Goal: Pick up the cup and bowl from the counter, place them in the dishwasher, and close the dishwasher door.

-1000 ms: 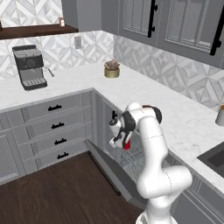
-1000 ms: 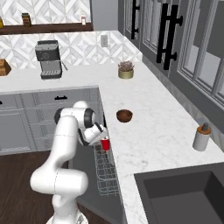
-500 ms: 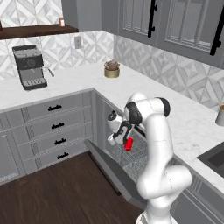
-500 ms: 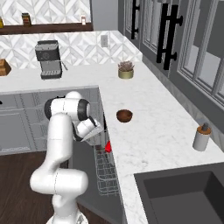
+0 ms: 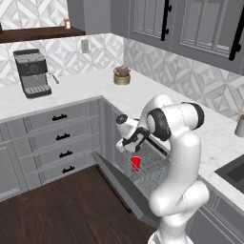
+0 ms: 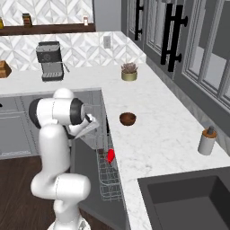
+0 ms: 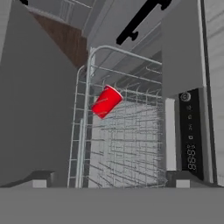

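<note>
The tool (image 5: 127, 144) hangs over the open dishwasher (image 5: 143, 169), jaws spread and empty. The cup (image 5: 136, 164), held 1 second ago and half a second ago, now lies tilted in the wire rack (image 7: 127, 144). That settles 1 of 2 items. Farther right, the bowl (image 6: 127, 118) waits untouched on the bench (image 6: 148, 121).

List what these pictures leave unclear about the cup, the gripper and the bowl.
- Whether the cup rests on the rack or is falling: it is tilted, with no contact visible.
- Gripper jaws: left base view too small; hand view, though, shows both fingertips, spread wide.
- Bowl contents: interior too dark.
</note>
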